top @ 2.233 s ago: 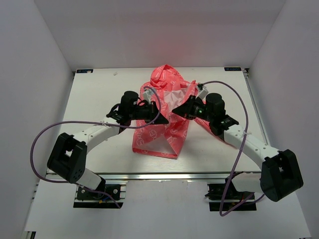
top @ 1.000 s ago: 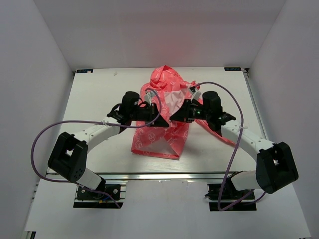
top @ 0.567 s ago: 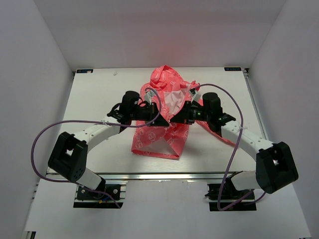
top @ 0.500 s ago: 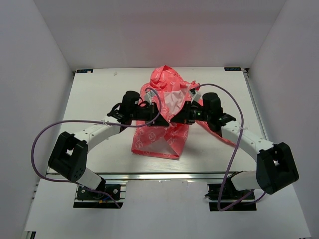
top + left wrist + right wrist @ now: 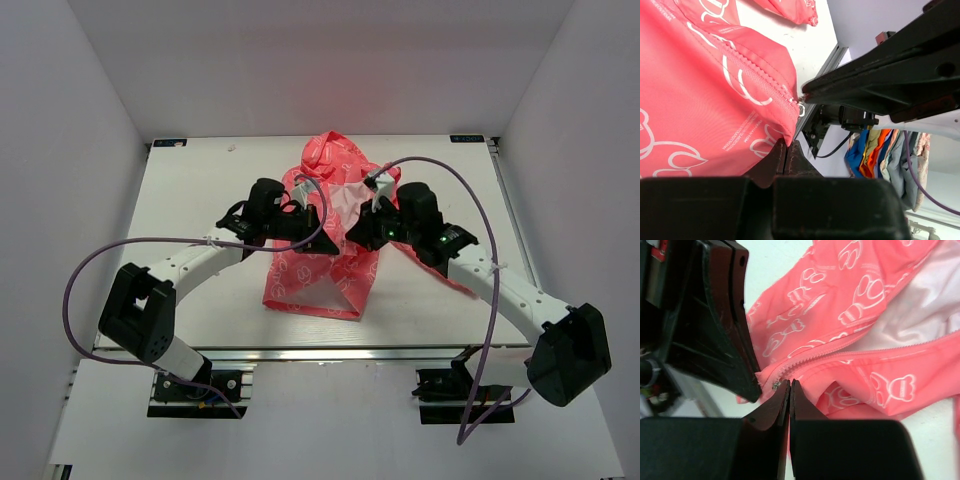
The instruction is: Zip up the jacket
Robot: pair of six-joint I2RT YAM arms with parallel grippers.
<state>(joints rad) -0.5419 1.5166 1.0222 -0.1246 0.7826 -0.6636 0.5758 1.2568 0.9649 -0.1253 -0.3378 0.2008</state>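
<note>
The jacket (image 5: 320,270) lies mid-frame in the top view. The left gripper (image 5: 786,149) pinches its fabric near the slider (image 5: 801,107). The right gripper (image 5: 790,385), pressed together at that slider, should pull straight along taut teeth (image 5: 840,356).

We've got the jacket (image 5: 300,275) lying mid-table (image 5: 190,190), hood end toward 12 o'clock and hem toward 6. The left gripper (image 5: 320,237) is on it at the 9 o'clock side and the right gripper (image 5: 350,237) at the 3 o'clock side. Their tips are just beside each other at the front opening, roughly halfway up.
</note>
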